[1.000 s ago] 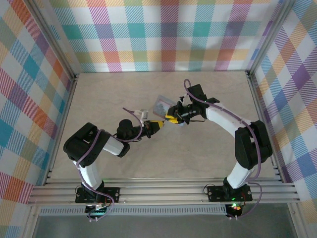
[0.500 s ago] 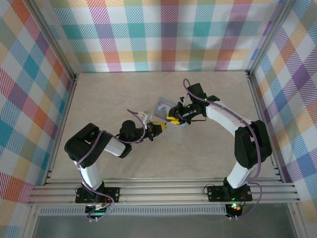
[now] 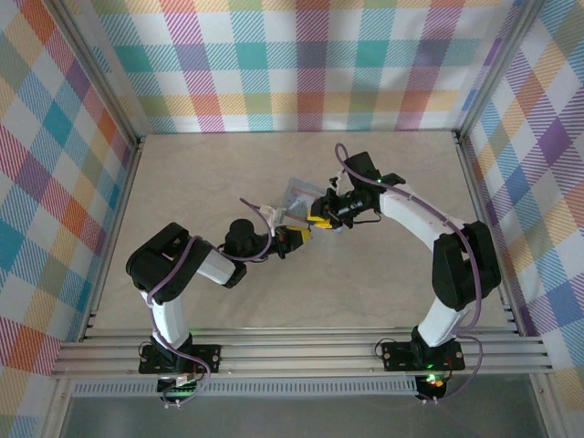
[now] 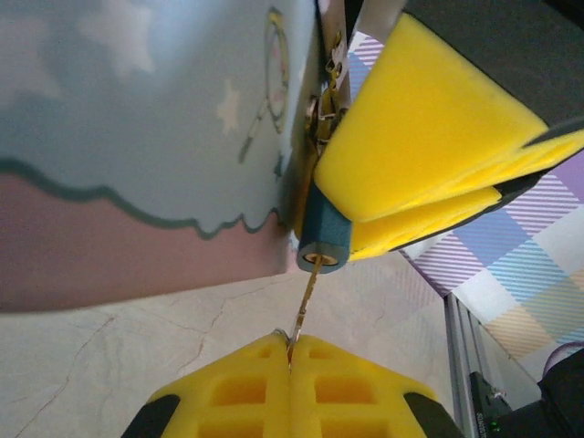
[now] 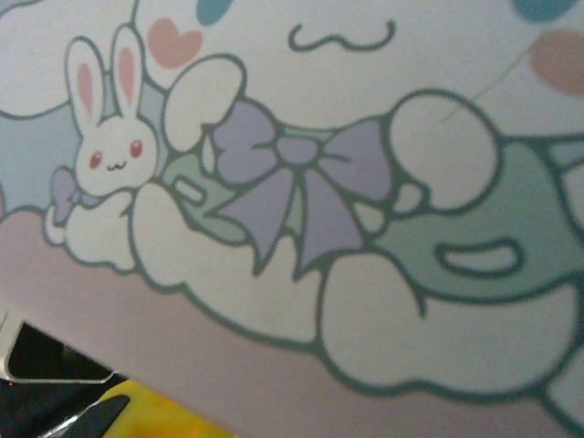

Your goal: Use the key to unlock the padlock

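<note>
The padlock is a small dark bluish cylinder hanging at the edge of the pale blue cartoon tin. My right gripper is shut on it, its yellow fingers squeezed around the lock body. My left gripper is shut on the key, a thin metal blade that rises from between the pads. The key's tip sits in the brass keyhole at the lock's lower end. In the top view the left gripper meets the right one just below the tin. The tin's printed face covers the right wrist view.
The pale table surface lies around both arms, ringed by checked walls and metal frame rails. A corner of one yellow fingertip shows under the tin.
My left arm has edged to the right and brought the key up to the padlock. The right gripper and tin have barely shifted.
</note>
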